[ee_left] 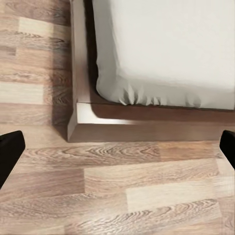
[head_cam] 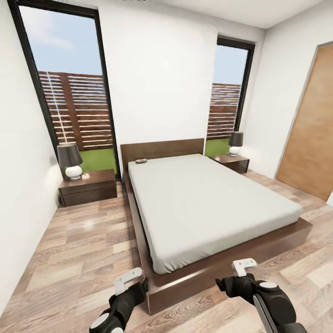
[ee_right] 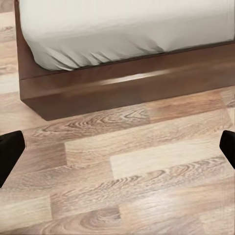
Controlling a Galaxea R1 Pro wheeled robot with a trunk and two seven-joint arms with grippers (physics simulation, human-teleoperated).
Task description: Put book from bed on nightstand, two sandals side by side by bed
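The bed (head_cam: 208, 199) fills the middle of the bedroom, pale mattress on a dark wooden frame. The book (head_cam: 141, 161) lies small and dark on the mattress by the headboard, at its left corner. One nightstand (head_cam: 88, 186) stands left of the bed, another nightstand (head_cam: 230, 162) at its far right. The two sandals are out of view. My left gripper (head_cam: 134, 284) hovers open over the floor at the bed's near left corner (ee_left: 78, 125). My right gripper (head_cam: 233, 277) is open above the floor before the bed's foot (ee_right: 122, 83). Both hold nothing.
A black-shaded lamp (head_cam: 70, 159) stands on the left nightstand, a smaller lamp (head_cam: 236, 142) on the right one. Tall glass openings flank the headboard wall. A wooden door (head_cam: 310, 134) is on the right. Wood-plank floor (head_cam: 78, 249) runs along the bed's left side.
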